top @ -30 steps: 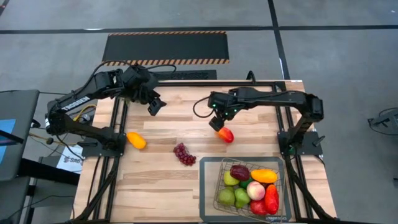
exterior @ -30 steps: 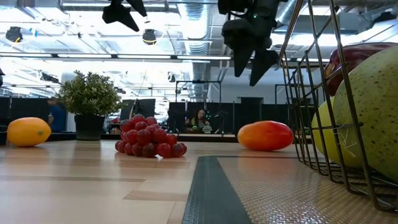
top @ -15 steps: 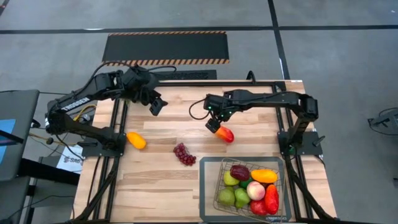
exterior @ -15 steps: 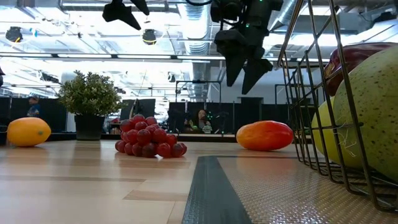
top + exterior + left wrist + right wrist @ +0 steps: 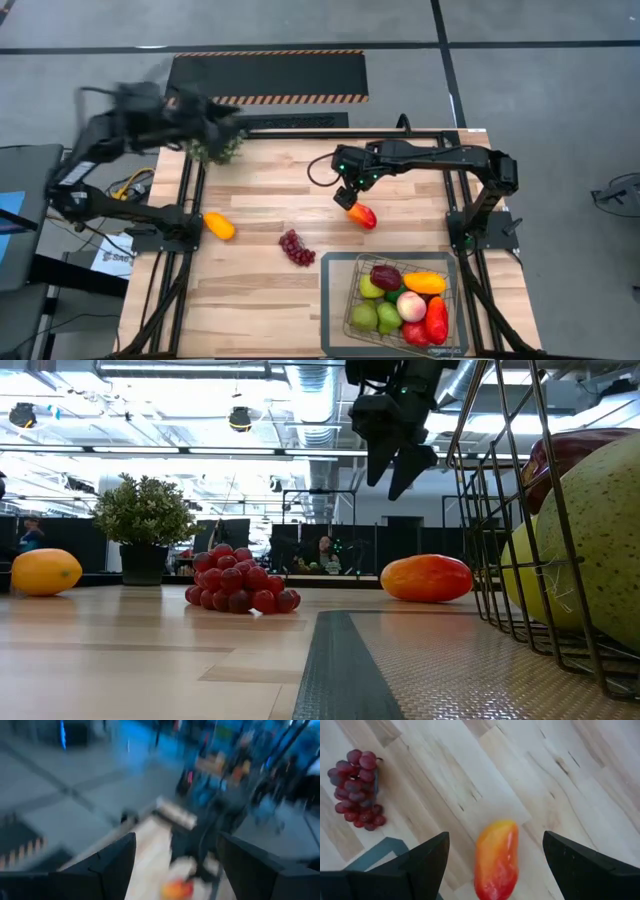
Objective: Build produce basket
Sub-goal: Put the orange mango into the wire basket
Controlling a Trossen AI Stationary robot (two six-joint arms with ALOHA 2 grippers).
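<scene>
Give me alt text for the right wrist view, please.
The right gripper hovers open above a red-orange pepper lying on the wooden table, the pepper framed between its two dark fingers. A bunch of purple grapes lies apart from it on the wood.

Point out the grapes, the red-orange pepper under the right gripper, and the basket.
grapes (image 5: 296, 247): high view, middle of the bunch.
red-orange pepper (image 5: 495, 860): right wrist view, middle of its body.
basket (image 5: 335, 292): high view, left wire wall.
</scene>
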